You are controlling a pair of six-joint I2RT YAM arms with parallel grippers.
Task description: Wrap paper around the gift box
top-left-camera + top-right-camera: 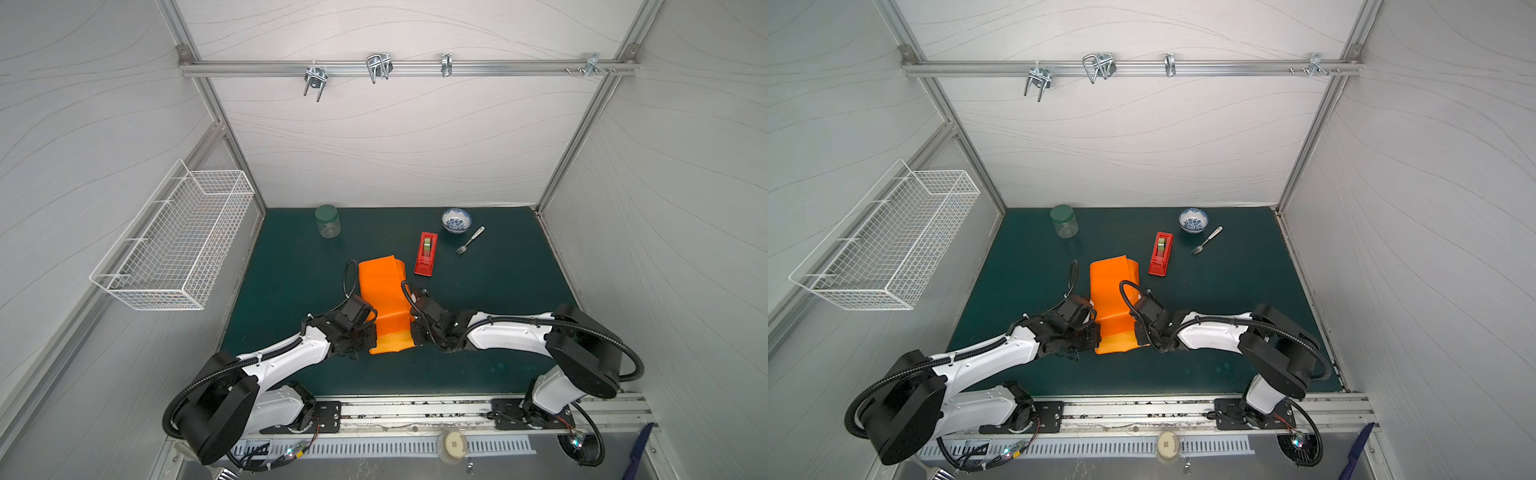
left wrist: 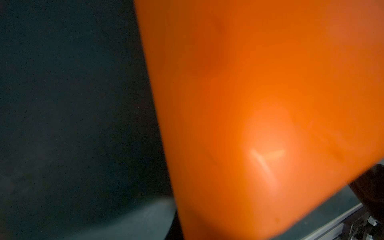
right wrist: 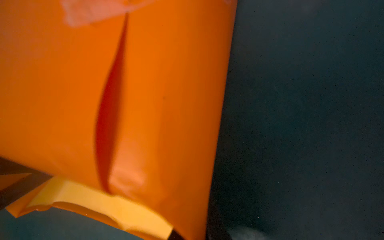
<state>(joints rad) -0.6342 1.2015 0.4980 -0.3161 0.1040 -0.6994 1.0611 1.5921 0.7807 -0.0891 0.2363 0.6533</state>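
Note:
The orange paper [image 1: 384,291] [image 1: 1111,291] lies as a long folded bundle in the middle of the green mat, and its near end shows a paler flap [image 1: 388,344]. The gift box is hidden, with only paper showing. My left gripper [image 1: 371,337] [image 1: 1096,337] sits at the near left edge of the paper, shut on that edge. Opposite it, my right gripper [image 1: 415,332] [image 1: 1139,332] sits at the near right edge, its fingers hidden. Blurred paper [image 2: 249,83] fills the left wrist view. In the right wrist view the paper [image 3: 62,83] shows a gaping seam.
A red tape dispenser [image 1: 427,253] lies just right of the paper's far end. Further back stand a green-lidded jar [image 1: 327,221] and a blue-patterned bowl [image 1: 456,220], with a fork [image 1: 470,240] beside the bowl. A white wire basket [image 1: 174,237] hangs on the left wall.

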